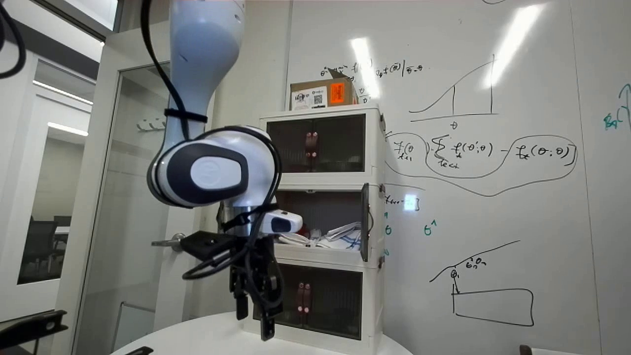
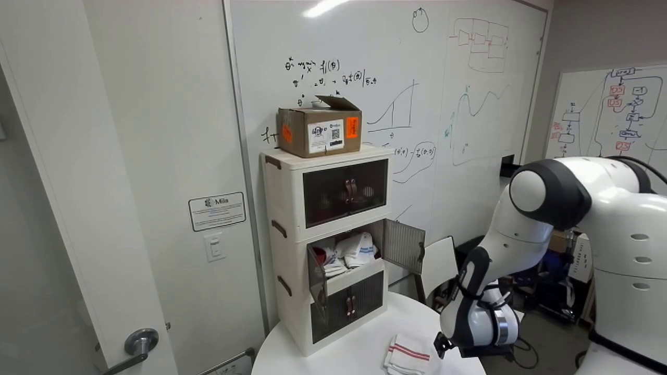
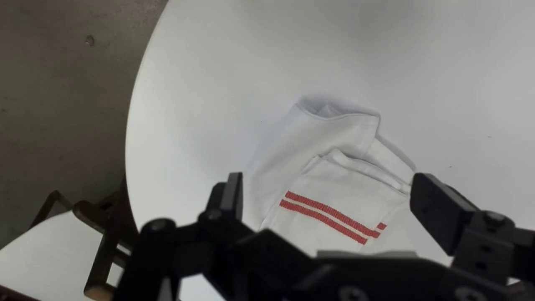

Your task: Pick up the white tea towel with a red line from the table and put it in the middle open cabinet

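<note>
The white tea towel [image 3: 330, 179] lies folded on the round white counter [image 3: 188, 125], and in the wrist view it sits straight ahead of the tool [image 3: 332, 200], between its fingers [image 3: 236, 192]. The tool is released: the two fingers stand wide apart, one to each side of the cloth. The pair of red lines [image 3: 330, 210] runs aslant across that gap, while the white folds above them reach out past the fingertips. One finger overlaps the towel's edge in this view; whether it touches the fabric cannot be told. The nearer part of the towel is hidden behind the tool's dark body.

In an exterior view the towel [image 2: 409, 357] lies in front of the cabinet [image 2: 289, 312], with the tool [image 2: 442, 345] just beside it. In an exterior view the arm [image 1: 212, 172] holds the tool with its fingers pointing down, in front of the cabinet's lower doors [image 1: 320, 301]. The middle compartment [image 2: 357, 275] has its door leaves [image 2: 404, 245] swung out; other white cloths [image 2: 359, 250] lie inside, blue stripes showing among them, with a red item [image 2: 319, 255] next to them. A brown cardboard box [image 2: 319, 127] rests on top of the cabinet.
</note>
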`<action>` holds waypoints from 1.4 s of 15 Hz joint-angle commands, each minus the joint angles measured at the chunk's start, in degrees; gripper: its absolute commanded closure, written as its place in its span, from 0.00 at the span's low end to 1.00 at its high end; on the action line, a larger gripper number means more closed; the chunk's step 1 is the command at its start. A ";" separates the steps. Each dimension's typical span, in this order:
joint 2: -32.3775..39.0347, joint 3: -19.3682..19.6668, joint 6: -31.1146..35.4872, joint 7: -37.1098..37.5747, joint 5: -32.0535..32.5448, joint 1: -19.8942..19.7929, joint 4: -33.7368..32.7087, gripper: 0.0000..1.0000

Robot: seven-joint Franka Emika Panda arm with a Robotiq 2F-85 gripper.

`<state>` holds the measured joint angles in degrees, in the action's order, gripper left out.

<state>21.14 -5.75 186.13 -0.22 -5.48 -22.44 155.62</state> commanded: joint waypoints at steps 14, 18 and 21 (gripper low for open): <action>29.25 6.48 -14.17 4.52 -0.75 8.75 -38.75 0.00; 34.22 10.11 -16.19 8.70 -1.19 14.04 -45.16 0.00; 37.84 9.69 -17.99 10.06 -1.56 14.73 -49.47 0.00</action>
<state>54.55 3.30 170.92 8.53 -5.38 -9.20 112.08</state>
